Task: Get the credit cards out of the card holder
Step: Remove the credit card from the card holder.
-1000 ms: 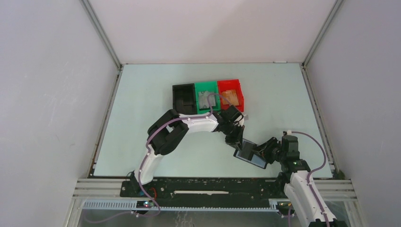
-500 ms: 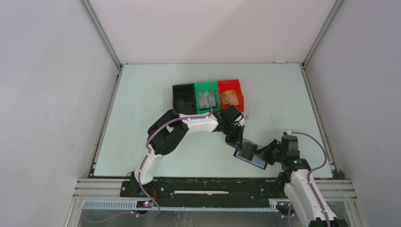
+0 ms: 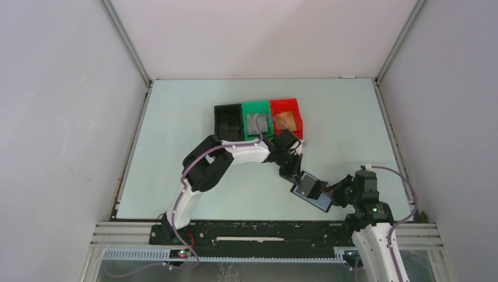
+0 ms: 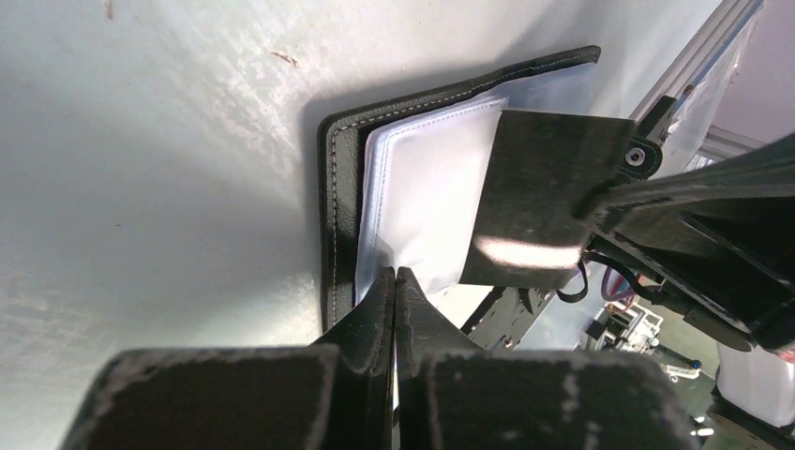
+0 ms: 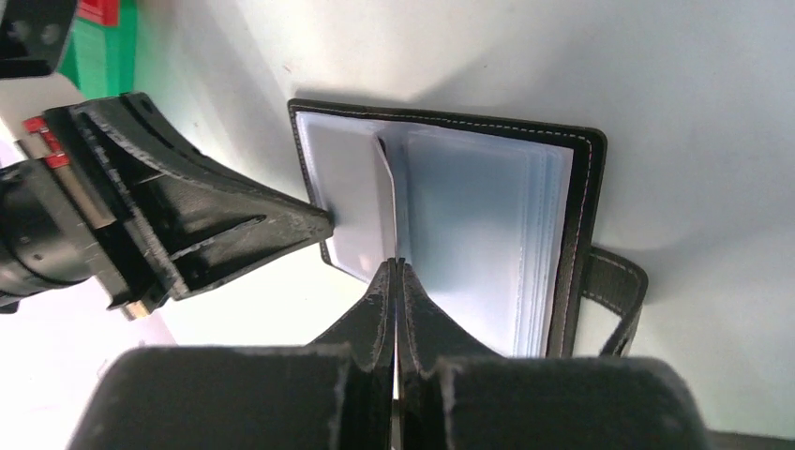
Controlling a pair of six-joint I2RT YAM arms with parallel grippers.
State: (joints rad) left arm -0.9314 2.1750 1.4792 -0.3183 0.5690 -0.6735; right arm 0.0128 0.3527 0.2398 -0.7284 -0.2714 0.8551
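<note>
Two arms meet over the holder (image 5: 469, 216), which lies open on the table (image 3: 194, 111) near its front right, just ahead of the right arm's base, strap (image 5: 614, 291) trailing from one edge. The right gripper (image 5: 396, 267) has its fingers pressed together on a black card (image 5: 384, 197), standing it up out of the holder. The left gripper (image 4: 396, 274) is also closed, its tip at the holder's opposite edge. From where I stand it looks to be pinning the case down rather than holding anything, though I cannot tell for sure.

Grey cards (image 3: 256, 124) lie in the green bin (image 3: 255, 106) and orange ones (image 3: 286, 121) in the red bin (image 3: 285, 103), well away at the back. The sleeves look pale and empty; whether a card is left inside any of them cannot be made out.

The danger here seems to be the thin plastic. A pull on the pinched black card that goes up or sideways, not along the spine, could tear the sleeve's seam or let the card slip out of the fingers. The left tip bears on only a narrow strip of edge, so a firm tug from the right might lift or drag the whole case, folding it shut. The two grippers are also very near each other, with only the width of one page between them, and a small misjudged approach could knock them together.
</note>
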